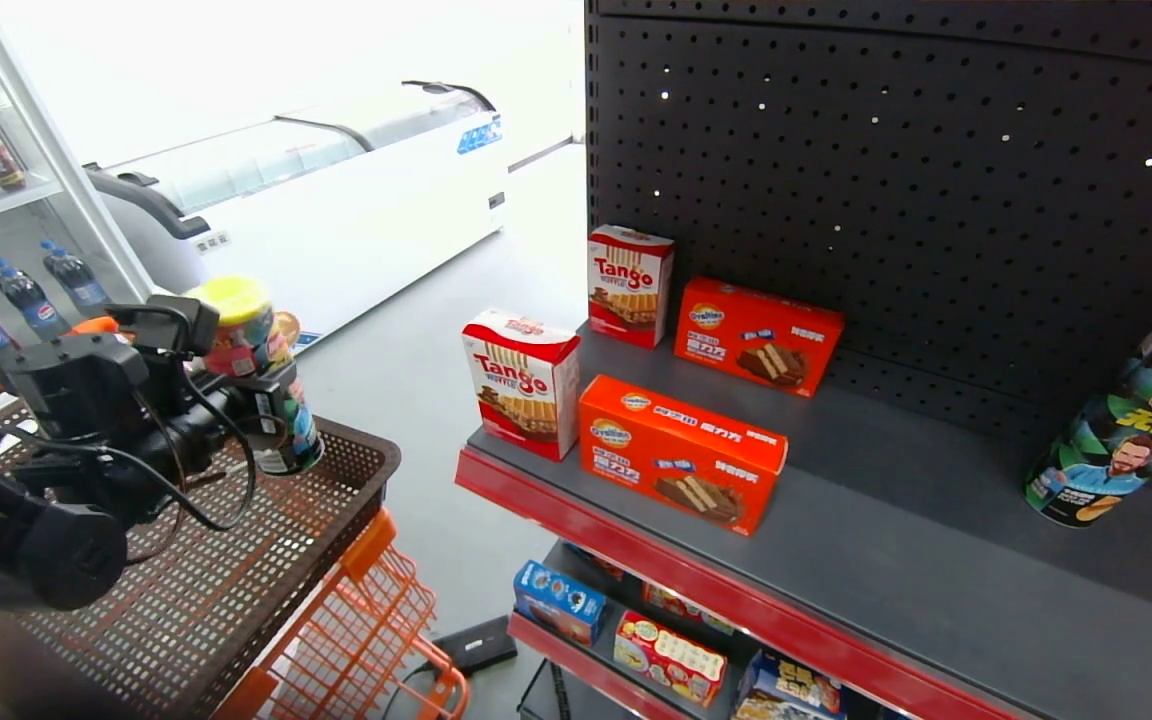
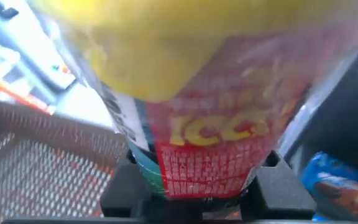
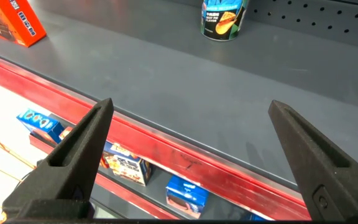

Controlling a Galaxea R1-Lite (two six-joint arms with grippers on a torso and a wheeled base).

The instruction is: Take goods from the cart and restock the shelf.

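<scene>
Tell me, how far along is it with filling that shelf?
Four boxes and a green can already stand on the shelf. The left hand holds a red-labelled can over the cart basket; the right hand is open by the shelf edge. That can is not yet shelved.

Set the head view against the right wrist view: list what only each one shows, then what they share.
Head view only: the left pincer shut on a yellow-lidded can over the cart basket, two white wafer boxes on the grey shelf, and a chest freezer.
Right wrist view only: the right pincer, open, above the shelf's front edge.
Both: that shelf with its red lip, the standing can at its back, an orange box, and boxed goods below it.
</scene>
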